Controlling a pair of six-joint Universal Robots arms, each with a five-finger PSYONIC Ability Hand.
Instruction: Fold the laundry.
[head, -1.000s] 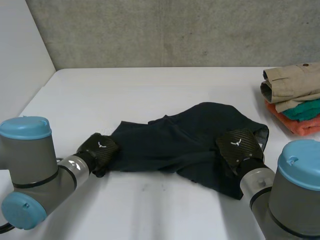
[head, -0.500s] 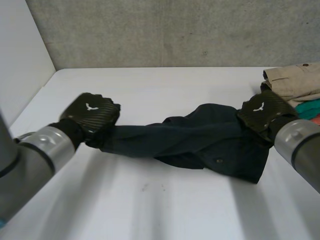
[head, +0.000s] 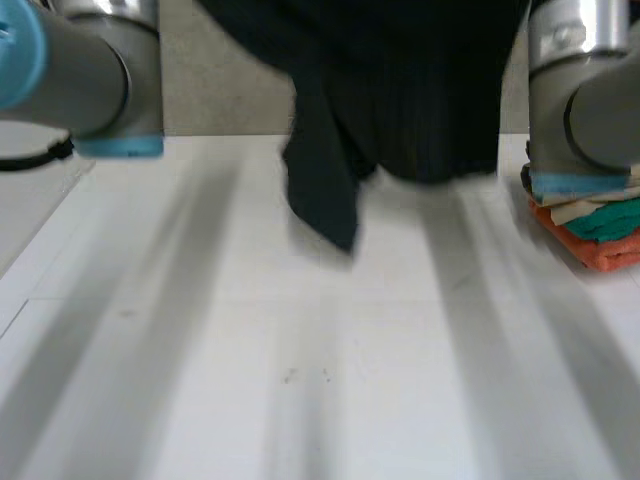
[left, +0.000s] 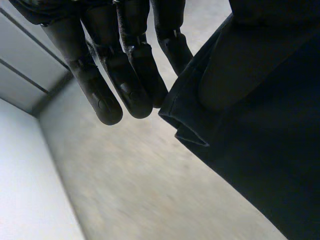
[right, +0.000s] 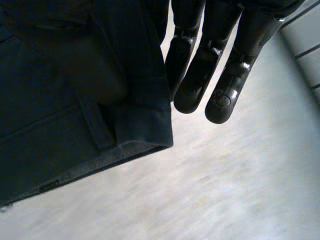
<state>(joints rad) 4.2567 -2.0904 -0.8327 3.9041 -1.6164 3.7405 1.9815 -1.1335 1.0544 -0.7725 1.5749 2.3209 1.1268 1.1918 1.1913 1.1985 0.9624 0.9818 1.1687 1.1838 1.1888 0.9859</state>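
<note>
The left arm (head: 90, 70) stands at ten o'clock in the head view. On its wrist camera, the left hand (left: 120, 65) has straight fingers lying side by side. One edge of the dark garment (head: 420, 90) runs in beside them, and a thumb-shaped bulge under the cloth suggests that edge is pinched against the fingers. The garment hangs high at twelve o'clock, spread between both arms above the white table (head: 300, 350), and a loose flap (head: 325, 200) droops lowest toward eleven o'clock.

The right hand (right: 210, 60) has the same look, with straight fingers, a hemmed corner beside them and a similar bulge under the cloth. It appears to be a pinch on the hem rather than a wrapped grasp.

**Risks**
- Both holds appear to be on the edges only. If either pinch slipped, that side would drop and the garment would swing from the other hand into a heap.
- The drooping flap could tuck under when the cloth is laid down, which would spoil the fold.
- The right arm (head: 580, 80) at two o'clock stands directly above the folded stack (head: 600, 225) at three o'clock. A wide sweep of arm or cloth could topple it.

**Counts**
- Arms: two.
- Hands: two.
- Dark garments: one.
- Folded stacks: one, showing three colours (beige, teal, orange).
</note>
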